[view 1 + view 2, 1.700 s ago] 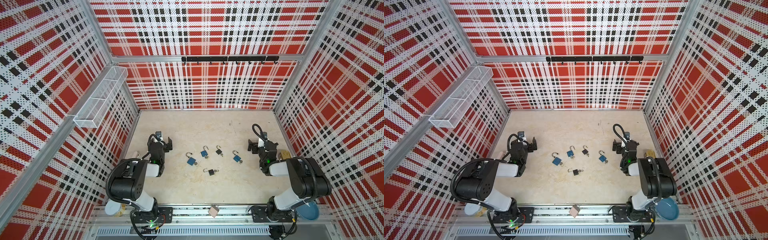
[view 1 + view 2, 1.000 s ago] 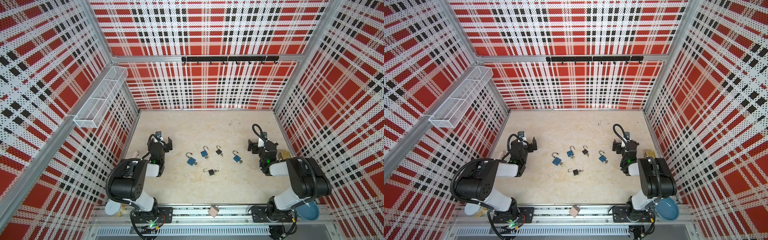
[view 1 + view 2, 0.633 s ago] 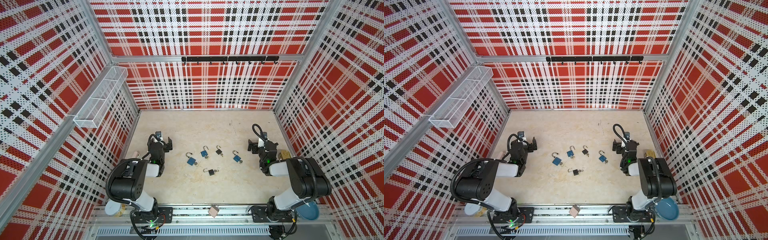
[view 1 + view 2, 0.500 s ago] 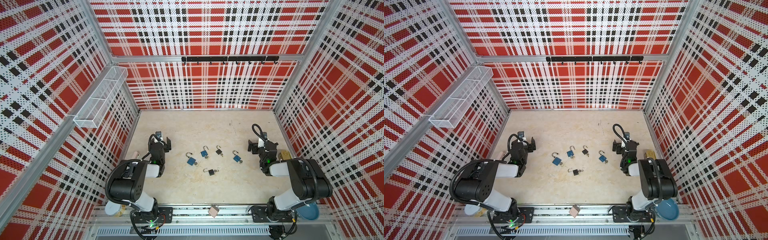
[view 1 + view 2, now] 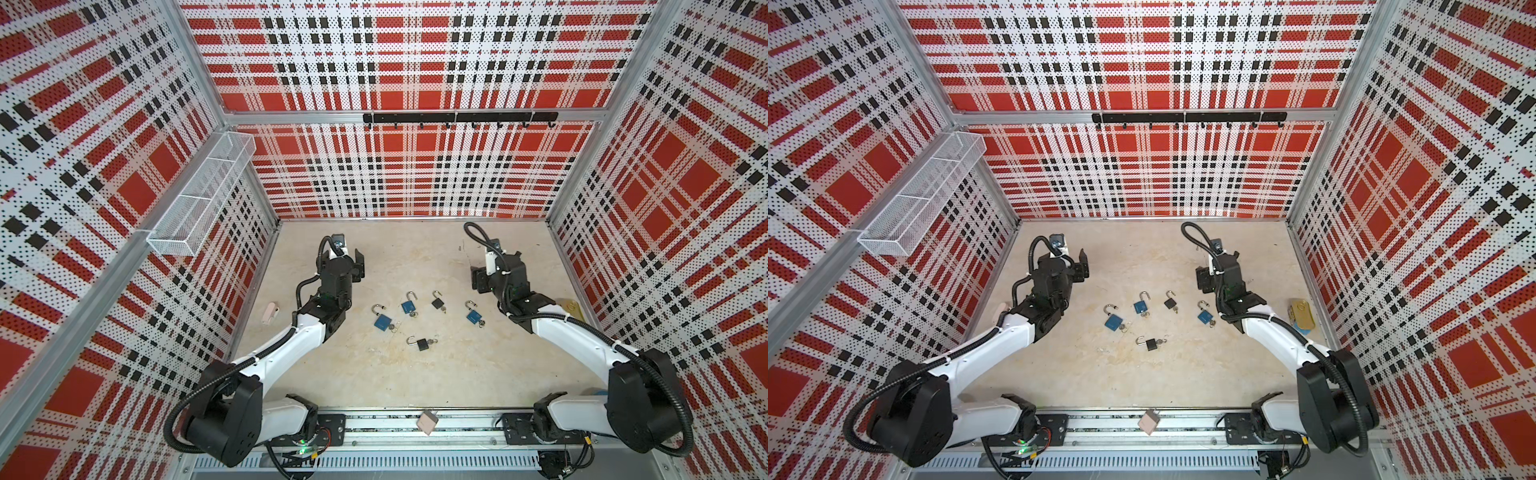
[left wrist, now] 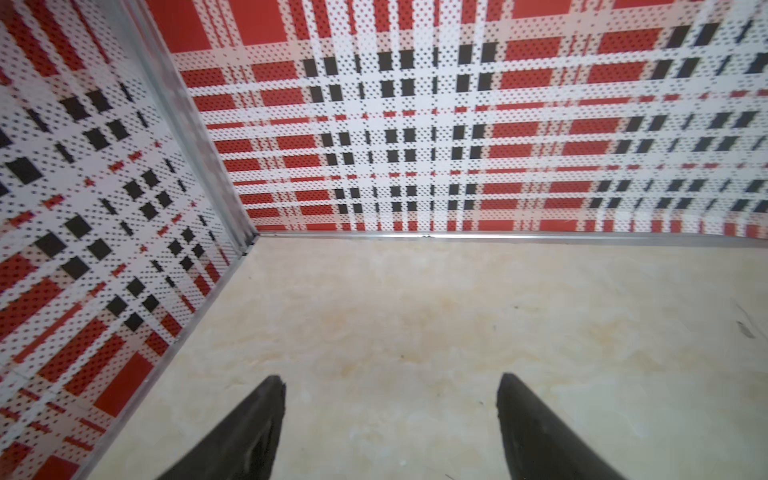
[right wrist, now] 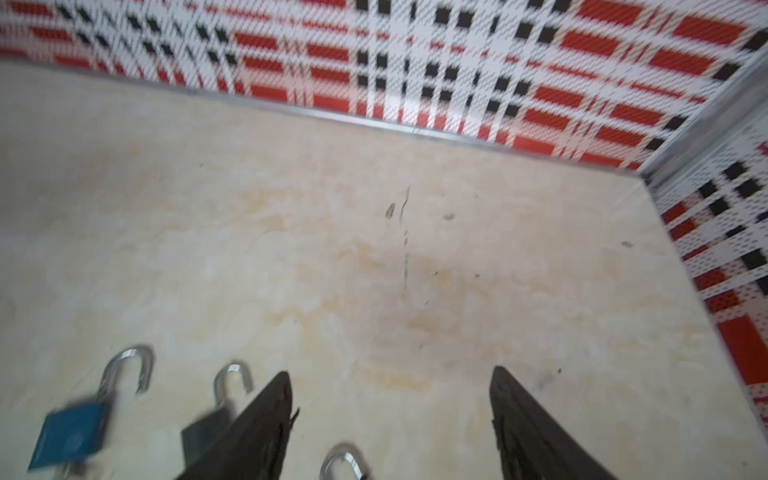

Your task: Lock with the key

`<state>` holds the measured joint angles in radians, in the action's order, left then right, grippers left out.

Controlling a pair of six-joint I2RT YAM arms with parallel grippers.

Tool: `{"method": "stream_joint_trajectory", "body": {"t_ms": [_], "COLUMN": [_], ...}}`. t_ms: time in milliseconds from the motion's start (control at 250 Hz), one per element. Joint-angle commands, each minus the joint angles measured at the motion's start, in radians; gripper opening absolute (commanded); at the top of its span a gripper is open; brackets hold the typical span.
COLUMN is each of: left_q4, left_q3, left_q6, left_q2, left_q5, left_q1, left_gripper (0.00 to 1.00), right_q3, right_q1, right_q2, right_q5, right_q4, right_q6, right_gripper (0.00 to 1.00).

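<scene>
Aluminium rail (image 5: 374,424) along the front edge carries both arm bases and a small pinkish block (image 5: 428,422). Beyond it, five padlocks lie in a loose cluster on the beige tabletop (image 5: 374,382), between the two arms. The near black padlock (image 5: 422,343) lies on its side with a small key (image 5: 432,341) at its base. Behind it sit the left blue padlock (image 5: 382,322), the middle blue padlock (image 5: 408,306), the far black padlock (image 5: 437,304) and the right blue padlock (image 5: 473,317). Each shows a small key at its bottom end, too small to tell how deep it sits.

A pale pink object (image 5: 271,312) lies by the left wall and a gold-coloured object (image 5: 571,308) by the right wall.

The left gripper (image 5: 358,266) hangs over bare table, well apart from the locks. Its jaws are spread wide, and the left wrist view shows nothing between them. The right gripper (image 5: 478,280) hangs near the right blue padlock, jaws parted and empty. In the blurred right wrist view, two padlocks beside one finger (image 7: 257,432) have open shackles.

Farther back, a white wire basket (image 5: 203,199) is fixed to the left wall and a black hook bar (image 5: 457,117) to the plaid back wall.
</scene>
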<state>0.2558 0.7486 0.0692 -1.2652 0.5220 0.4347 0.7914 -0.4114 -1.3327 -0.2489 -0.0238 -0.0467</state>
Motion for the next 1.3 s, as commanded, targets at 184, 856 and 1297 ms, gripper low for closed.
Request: {"method": "stream_joint_trajectory", "body": {"t_ms": [184, 856, 1297], "left_q4": [-0.202, -0.208, -0.210], "left_q3": [0.034, 0.009, 0.012], "left_q6": [0.125, 0.160, 0.162], "left_q2": [0.065, 0.063, 0.048], "left_q5": [-0.112, -0.105, -0.104], "left_q1": [0.025, 0.027, 0.034], "left_gripper": [0.82, 0.82, 0.82], "right_q3": [-0.040, -0.081, -0.073], "right_q1": [-0.032, -0.032, -0.086], "right_q2": [-0.027, -0.168, -0.214], "right_q5": [0.080, 0.203, 0.191], "right_q4": [-0.202, -0.186, -0.201], "right_q6": [-0.138, -0.201, -0.192], "right_gripper": [0.73, 0.75, 0.61]}}
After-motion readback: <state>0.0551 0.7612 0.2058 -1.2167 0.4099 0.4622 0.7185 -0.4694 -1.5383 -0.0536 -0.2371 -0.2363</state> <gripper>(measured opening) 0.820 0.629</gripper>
